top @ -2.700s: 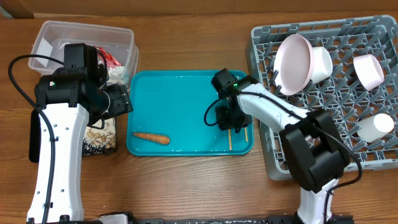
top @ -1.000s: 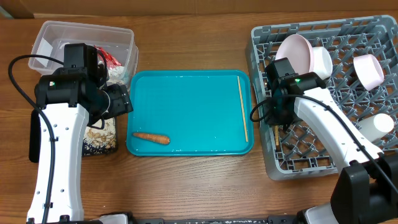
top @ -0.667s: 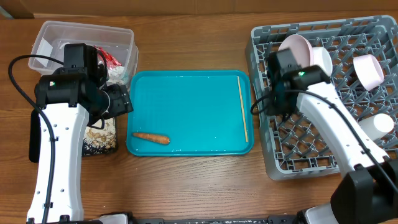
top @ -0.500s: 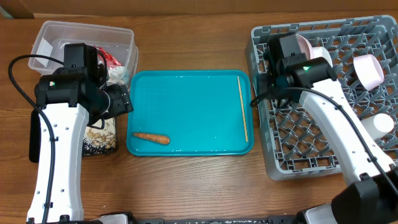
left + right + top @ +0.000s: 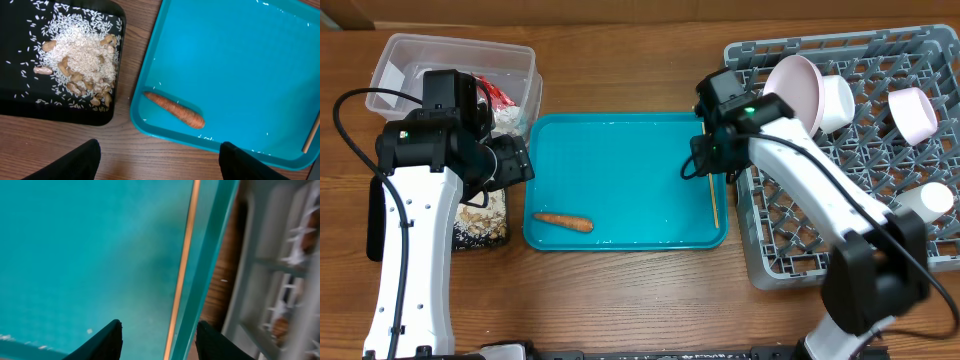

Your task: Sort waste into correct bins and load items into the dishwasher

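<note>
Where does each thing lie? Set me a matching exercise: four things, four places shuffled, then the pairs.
1 carrot
2 chopstick
3 rice scraps
4 white cup

A grey rack
B black tray
C teal tray, along the edge beside the rack
D teal tray, near its left end

Pairs: 1-D, 2-C, 3-B, 4-A.

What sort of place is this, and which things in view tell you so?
Probably a mock kitchen clean-up station: a grey dish rack holding pale bowls, a teal tray with a carrot, a black tray of food scraps.
</note>
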